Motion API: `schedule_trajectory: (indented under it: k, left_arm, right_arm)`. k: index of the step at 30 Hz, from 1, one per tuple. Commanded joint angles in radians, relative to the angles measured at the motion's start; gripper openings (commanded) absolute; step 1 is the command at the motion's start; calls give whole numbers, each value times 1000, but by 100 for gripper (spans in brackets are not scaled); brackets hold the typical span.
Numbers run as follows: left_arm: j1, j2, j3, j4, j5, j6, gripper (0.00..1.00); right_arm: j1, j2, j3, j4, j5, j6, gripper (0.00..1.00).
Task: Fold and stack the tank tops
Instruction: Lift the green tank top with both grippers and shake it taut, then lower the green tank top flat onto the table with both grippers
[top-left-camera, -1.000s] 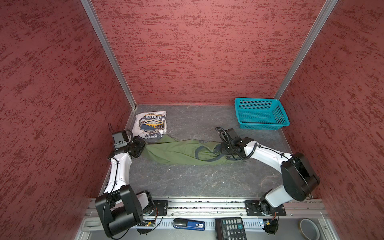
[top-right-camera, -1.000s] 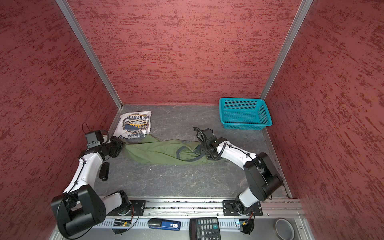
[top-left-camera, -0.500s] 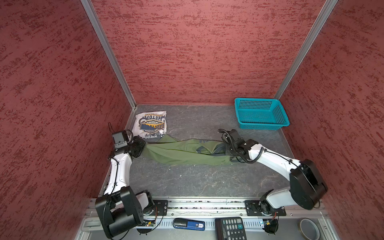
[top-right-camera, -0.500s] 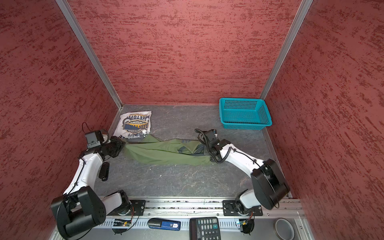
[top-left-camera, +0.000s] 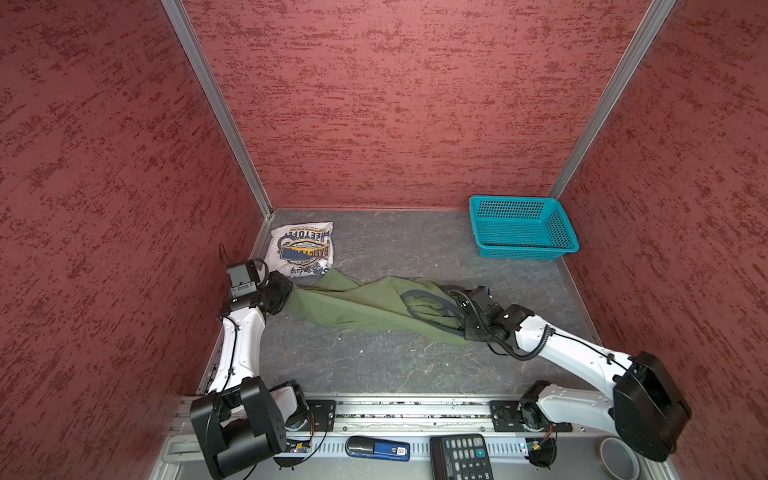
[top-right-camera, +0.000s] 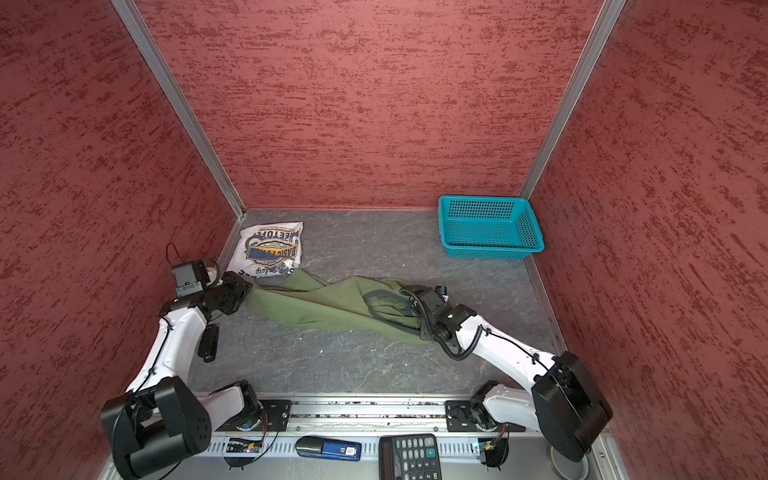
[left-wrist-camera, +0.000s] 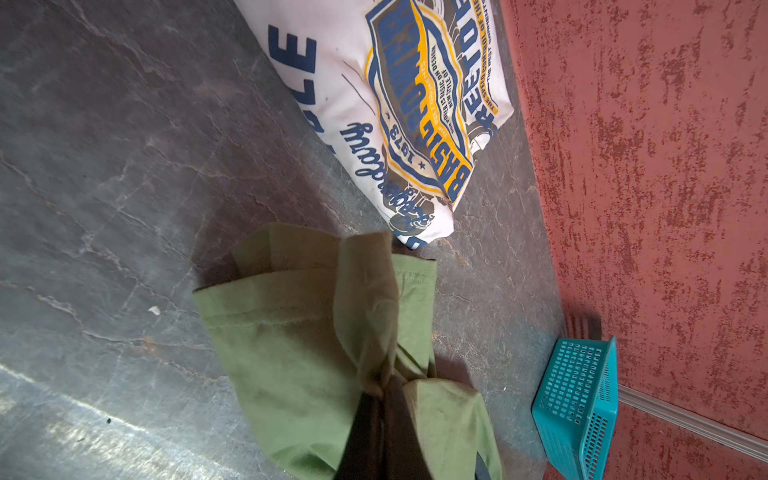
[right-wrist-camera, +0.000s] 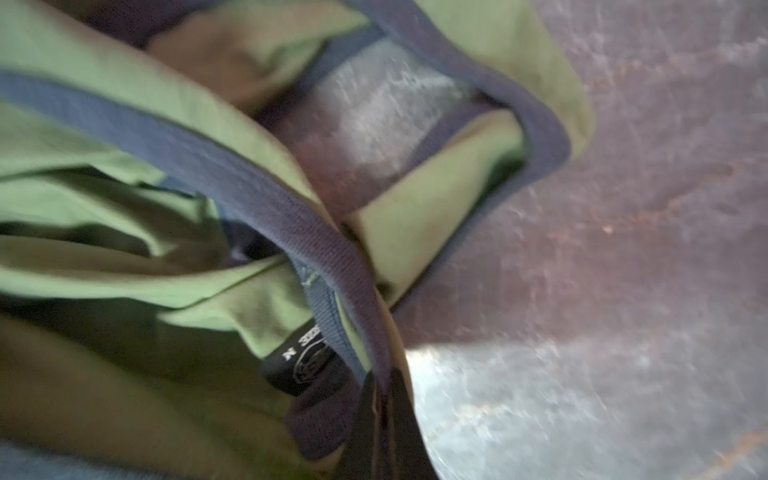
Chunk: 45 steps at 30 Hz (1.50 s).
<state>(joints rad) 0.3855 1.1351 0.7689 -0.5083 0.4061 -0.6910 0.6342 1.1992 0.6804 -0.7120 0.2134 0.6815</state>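
**Pinching the green tank top at both ends**

Left claw (left-wrist-camera: 380, 395): jaws pressed together on a bunched corner of the green tank top (left-wrist-camera: 291, 332), at the hem end. The cloth is folded over the fingertips.

Right claw (right-wrist-camera: 382, 386): jaws pressed together on the grey-blue trim of a strap, right next to the black label (right-wrist-camera: 307, 365). This view is blurred, so I can't tell whether more than the trim is caught.

In both top views the green tank top (top-left-camera: 365, 303) (top-right-camera: 324, 301) runs as a twisted band across the table (top-left-camera: 395, 361), from the left claw (top-left-camera: 286, 291) to the right claw (top-left-camera: 459, 309). The strap loops are bunched at the right end.

The white tank top (top-left-camera: 303, 249) lies folded in the far left corner, print side up. Its near corner is just beside the green cloth; I can't tell if they touch. The basket (top-left-camera: 523, 251) sits in the far right corner, well apart from both.

Compared with a second ago:
- The right claw was spread over the straps and has now clamped shut.
- The right claw has shifted slightly right and toward the front, and its elbow has swung outward.
- The green cloth lay slacker and flatter and is now pulled longer, with a ridge along it.
- The left claw, white tank top and basket are unchanged.
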Motion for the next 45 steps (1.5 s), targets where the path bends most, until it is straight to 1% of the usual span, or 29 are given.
schedule_trajectory:
  k: [1,4,6,10,11,13,16,19,21,23,25,27,29,30,31,32,35,38,41,45]
  left_arm:
    - [-3,16,35,16,-14,17,0]
    - [-2,39,127,6,15,-4,0]
    - [5,55,236,-16,35,-28,0]
    - [27,65,477,-35,115,-72,0]
    - [27,52,528,-33,120,-76,0]
    - [21,-8,559,-18,83,-68,0]
    - [-15,-98,470,-19,9,-28,0]
    - [-56,-125,266,-13,22,1,0]
    - [-68,-90,114,-4,33,16,0]
    - [-56,-43,3,7,55,22,0]
    - [-34,-11,-74,19,70,29,0]
    - [-6,-5,-129,36,89,34,0]
    - [1,-13,-148,42,80,39,0]
    - [1,-16,-153,42,80,40,0]
    - [0,-18,-153,43,81,42,0]
    - [0,-21,-156,46,82,44,0]
    - [0,-25,-160,51,85,45,0]
    - [0,-33,-158,54,88,45,0]
    - [0,-40,-154,54,89,45,0]
    - [0,-44,-141,42,93,49,0]
  right_arm:
    - [-4,-87,149,-107,186,-4,0]
    - [-21,-116,334,-142,352,-59,0]
    - [-36,-123,444,-112,414,-119,0]
    - [-48,-139,607,-36,487,-231,0]
    - [-48,-149,633,-20,495,-249,0]
    - [-48,-184,636,6,500,-261,0]
    - [-48,-245,529,20,478,-220,0]
    - [-49,-277,324,10,400,-111,0]
    - [-48,-260,176,27,299,-27,0]
    - [-48,-228,59,72,174,44,0]
    - [-48,-186,-37,130,55,110,14]
    - [-47,-143,-84,144,2,151,27]
    - [-48,-123,-69,99,29,149,44]
    - [-48,-124,-51,72,53,134,50]
    - [-48,-125,-29,59,66,113,55]
    - [-48,-121,-2,46,78,92,57]
    - [-48,-89,46,58,82,37,58]
    - [-47,-7,98,77,104,-14,58]
    - [-55,115,179,79,161,-87,51]
    - [-62,248,257,64,153,-147,49]
